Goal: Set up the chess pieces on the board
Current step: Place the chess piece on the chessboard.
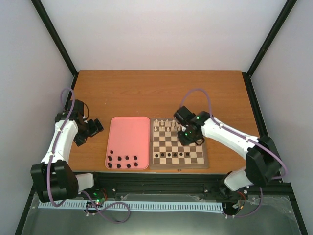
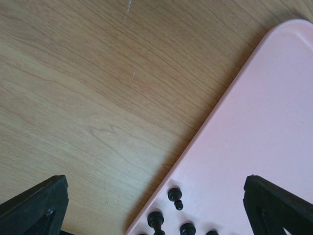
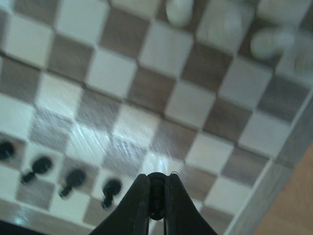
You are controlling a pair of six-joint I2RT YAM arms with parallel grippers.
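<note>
Right wrist: right claw [image 3: 156, 210] closed on dark piece [image 3: 156, 193], above board [image 3: 161, 46]. Dark pieces [image 3: 73, 178] stand toward board's near edge; cream pieces [image 3: 274, 41] toward its far edge. Pink tray [image 1: 128, 134] just beside board's left side, w/ loose dark pieces [image 1: 124, 161]. Left claw [image 2: 154, 188] wide open, left of board, over tray edge & counter [image 1: 146, 93].

Glossy wooden board [image 3: 161, 49], smooth plastic tray [image 2: 264, 122], grained wood table [image 2: 98, 98]
</note>
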